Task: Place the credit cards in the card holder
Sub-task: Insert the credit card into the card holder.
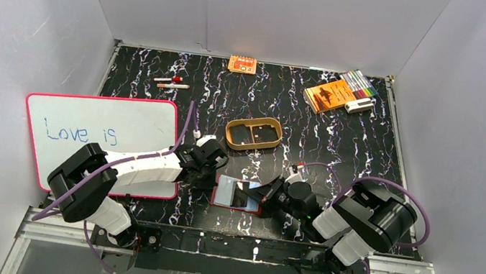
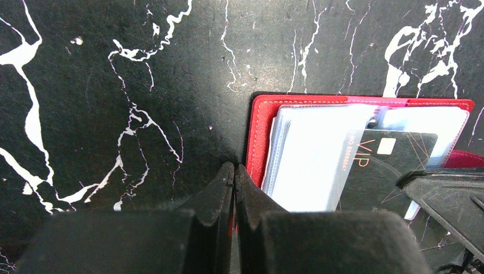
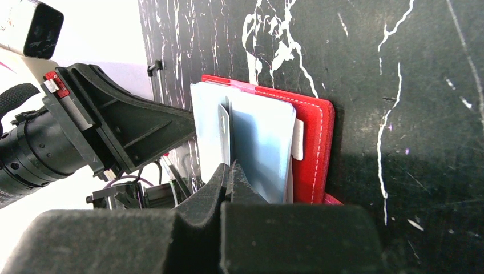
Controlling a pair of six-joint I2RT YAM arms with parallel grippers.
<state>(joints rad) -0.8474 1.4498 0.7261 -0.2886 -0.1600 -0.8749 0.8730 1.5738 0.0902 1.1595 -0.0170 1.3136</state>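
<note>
The dark red card holder (image 1: 223, 194) lies open on the black marbled table between the arms. It also shows in the left wrist view (image 2: 259, 128) and the right wrist view (image 3: 317, 145). My left gripper (image 1: 209, 173) is shut (image 2: 234, 174) on the holder's left red edge. My right gripper (image 1: 270, 198) is shut (image 3: 229, 168) on a dark credit card (image 2: 379, 168), which shows edge-on in the right wrist view (image 3: 226, 128) and lies partly over the holder's clear inner pockets (image 2: 314, 154). A light blue card (image 2: 425, 123) sits in the holder under it (image 3: 259, 142).
A tan oval tray (image 1: 253, 133) stands behind the holder. A whiteboard (image 1: 102, 134) lies at the left under my left arm. An orange packet (image 1: 242, 64), an orange booklet (image 1: 330, 94), markers (image 1: 359, 84) and pens (image 1: 172, 83) lie along the back.
</note>
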